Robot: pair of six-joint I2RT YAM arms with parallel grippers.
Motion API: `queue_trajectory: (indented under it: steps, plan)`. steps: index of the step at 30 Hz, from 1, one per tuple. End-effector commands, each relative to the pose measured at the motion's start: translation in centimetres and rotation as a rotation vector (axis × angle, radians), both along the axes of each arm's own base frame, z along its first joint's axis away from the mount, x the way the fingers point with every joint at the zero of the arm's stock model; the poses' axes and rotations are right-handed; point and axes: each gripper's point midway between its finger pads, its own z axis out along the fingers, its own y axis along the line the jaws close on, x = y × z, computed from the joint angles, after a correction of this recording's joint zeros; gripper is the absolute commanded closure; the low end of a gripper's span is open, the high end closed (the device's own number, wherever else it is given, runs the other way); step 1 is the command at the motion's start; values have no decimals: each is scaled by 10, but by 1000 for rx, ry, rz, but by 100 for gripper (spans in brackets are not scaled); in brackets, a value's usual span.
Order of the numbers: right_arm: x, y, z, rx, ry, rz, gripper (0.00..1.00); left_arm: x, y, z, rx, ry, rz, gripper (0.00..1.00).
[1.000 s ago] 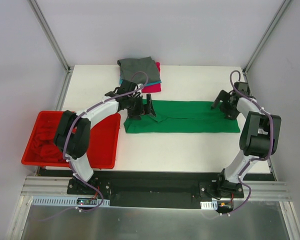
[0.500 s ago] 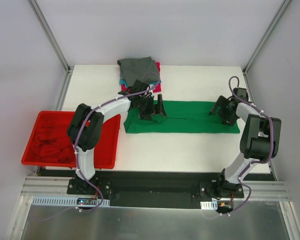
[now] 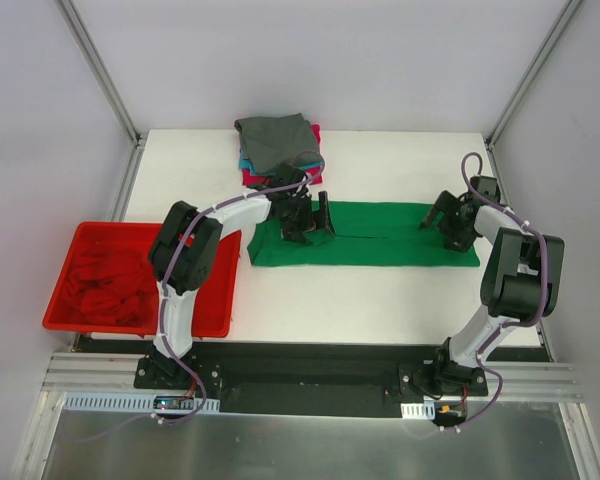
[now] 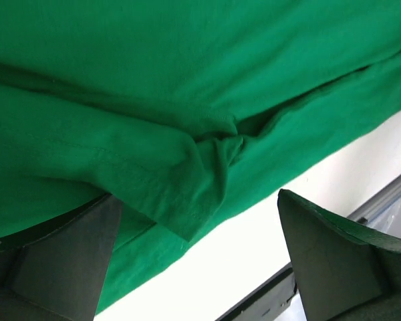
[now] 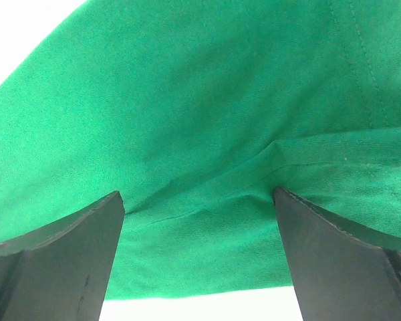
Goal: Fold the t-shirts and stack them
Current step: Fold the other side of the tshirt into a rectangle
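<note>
The bright green t-shirt point(image 3: 375, 235) lies as a long folded band across the middle of the table. My left gripper point(image 3: 308, 222) is open, low over its left end, with a bunched fold point(image 4: 200, 160) between the fingers. My right gripper point(image 3: 448, 221) is open over the shirt's right end point(image 5: 207, 134), fingers straddling a crease. A stack of folded tees sits at the back, grey one point(image 3: 277, 140) on top of teal and magenta point(image 3: 308, 175). Red cloth point(image 3: 105, 280) lies in the bin.
A red plastic bin point(image 3: 215, 300) stands at the left of the table, beside my left arm. Metal frame posts rise at the back corners. The white table point(image 3: 380, 300) shows in front of the green shirt.
My left gripper has moved right along the shirt's left end. My right gripper has shifted slightly at the right end.
</note>
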Motion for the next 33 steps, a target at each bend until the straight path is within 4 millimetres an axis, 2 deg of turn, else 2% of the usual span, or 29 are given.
queue_trajectory:
  steps: [1,4,7,12,16,22,27,30,33]
  plan:
    - [-6,5,-10,50,35,-4,4,31,-9,17,9,-94,59,1]
    - [-7,4,-9,52,34,-8,4,43,-15,15,10,-108,64,1]
    - [-10,1,-10,56,40,-18,4,64,-27,21,-7,-149,66,1]
    - [-10,-1,-10,71,40,-25,4,100,-54,48,-80,-232,47,1]
    - [-11,-4,-7,58,32,-28,4,111,-52,67,-74,-307,44,1]
    - [-11,-6,-1,44,14,-28,4,100,-37,95,-47,-388,19,1]
    - [-8,-10,15,-27,-21,-5,4,82,-13,110,-3,-430,20,1]
    - [-8,-5,23,-43,-47,18,4,56,-5,108,-11,-401,-11,1]
    - [-10,-5,24,-55,-49,22,4,32,1,92,-21,-332,-40,1]
